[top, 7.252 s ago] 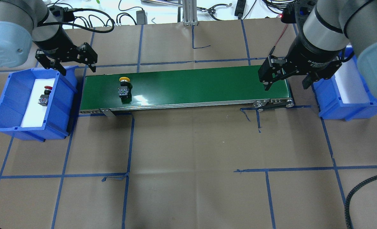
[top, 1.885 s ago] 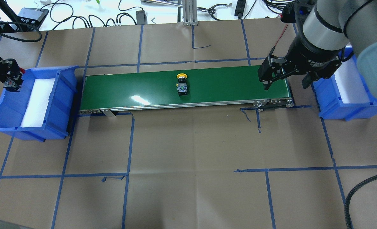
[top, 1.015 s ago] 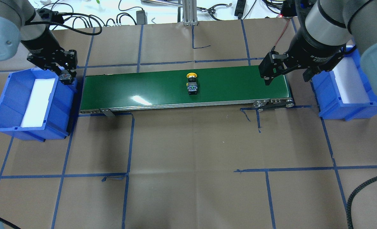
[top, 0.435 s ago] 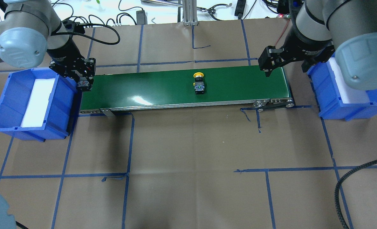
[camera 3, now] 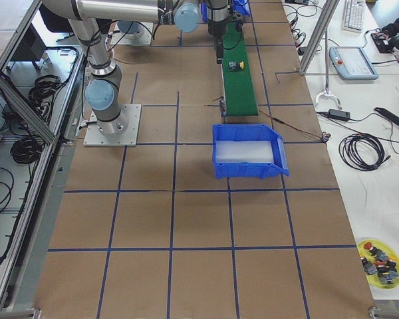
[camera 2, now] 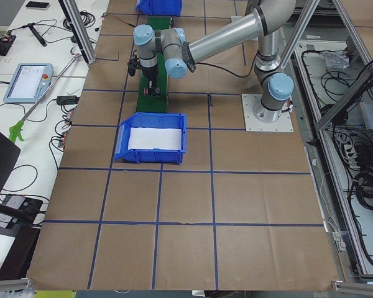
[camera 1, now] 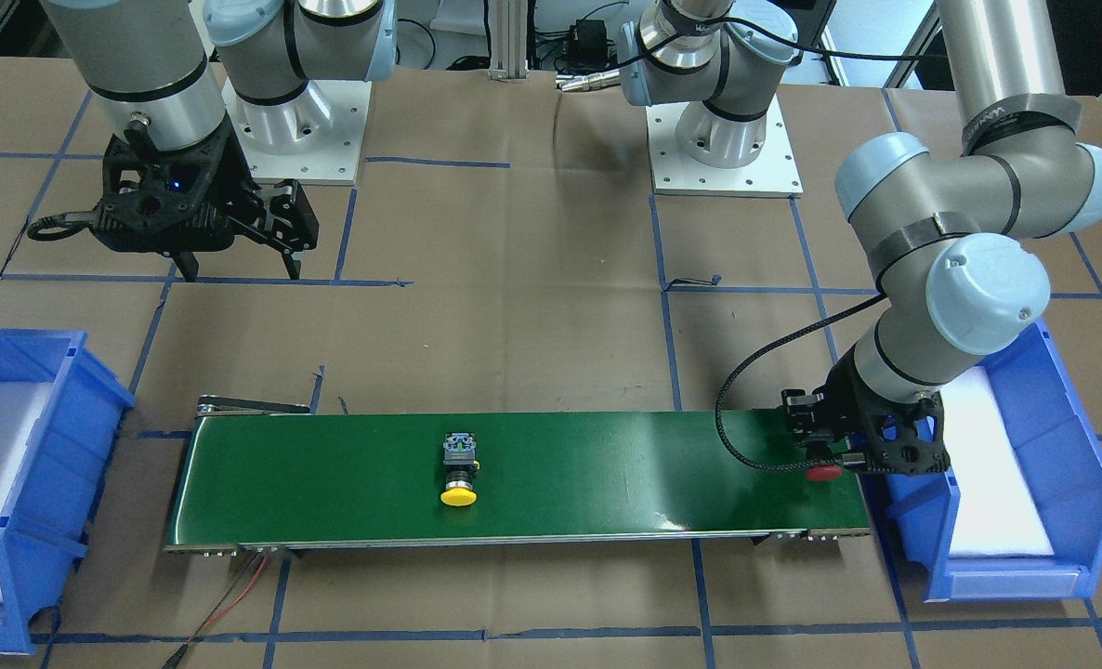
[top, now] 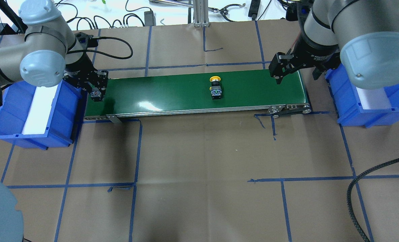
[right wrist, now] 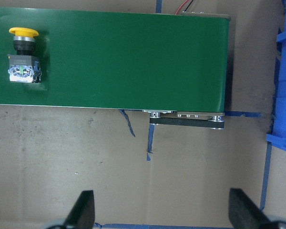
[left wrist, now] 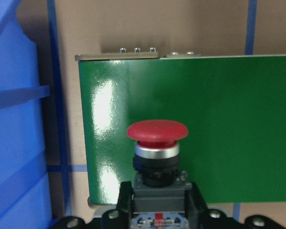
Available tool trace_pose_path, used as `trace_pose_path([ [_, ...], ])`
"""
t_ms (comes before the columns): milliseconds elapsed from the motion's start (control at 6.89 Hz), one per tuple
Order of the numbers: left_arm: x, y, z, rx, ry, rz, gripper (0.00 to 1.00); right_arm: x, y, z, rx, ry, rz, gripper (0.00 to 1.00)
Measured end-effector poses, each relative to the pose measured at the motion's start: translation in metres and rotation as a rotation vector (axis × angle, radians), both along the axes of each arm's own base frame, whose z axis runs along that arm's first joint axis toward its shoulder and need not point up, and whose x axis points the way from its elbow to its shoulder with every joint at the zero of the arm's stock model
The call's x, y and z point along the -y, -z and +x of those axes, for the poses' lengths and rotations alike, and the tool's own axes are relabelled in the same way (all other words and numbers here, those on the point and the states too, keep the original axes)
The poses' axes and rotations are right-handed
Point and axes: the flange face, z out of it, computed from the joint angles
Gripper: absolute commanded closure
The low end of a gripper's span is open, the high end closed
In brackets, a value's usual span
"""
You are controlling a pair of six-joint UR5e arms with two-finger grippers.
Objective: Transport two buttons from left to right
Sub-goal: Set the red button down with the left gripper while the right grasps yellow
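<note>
My left tool [camera 1: 839,457] grips red button [left wrist: 157,131] above belt's [top: 172,92] left end. Early release: button topples, rolls off edge. My right tool [camera 1: 240,271] wide, empty.

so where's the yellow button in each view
Front-facing: yellow button just left of the middle of the belt.
Overhead: yellow button just right of the belt's middle.
Exterior left: cannot make it out.
Exterior right: yellow button a small speck on the far belt.
Left wrist: not in it.
Right wrist: yellow button top left.
Shared landmark: the green belt.
</note>
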Motion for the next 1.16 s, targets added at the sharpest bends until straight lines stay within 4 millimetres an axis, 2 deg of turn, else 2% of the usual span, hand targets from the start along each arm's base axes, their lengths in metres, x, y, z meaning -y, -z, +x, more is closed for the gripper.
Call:
trace_pose_path([
  [145, 0.0, 0.012, 0.0, 0.0, 0.013, -0.003, 0.99, 0.007, 0.011, 0.0, 0.0, 0.004, 0.021, 0.0],
  [290, 0.001, 0.019, 0.001, 0.0, 0.019, -0.002, 0.71, 0.015, 0.022, 0.0, 0.0, 0.009, 0.039, 0.0],
  [435, 0.002, 0.024, 0.001, -0.001, 0.02, 0.001, 0.03, 0.024, 0.03, 0.001, 0.002, 0.012, 0.036, 0.0],
  [725, 0.004, 0.022, 0.001, 0.001, 0.011, -0.008, 0.0, 0.054, 0.05, 0.004, 0.017, 0.013, -0.042, 0.0],
  [1015, 0.006, -0.001, 0.0, 0.01, 0.007, -0.046, 0.0, 0.07, 0.065, 0.008, 0.052, 0.027, -0.077, 0.0],
  [1160, 0.0, -0.022, -0.002, 0.015, 0.008, -0.064, 0.0, 0.077, 0.079, 0.009, 0.058, 0.037, -0.061, 0.0],
])
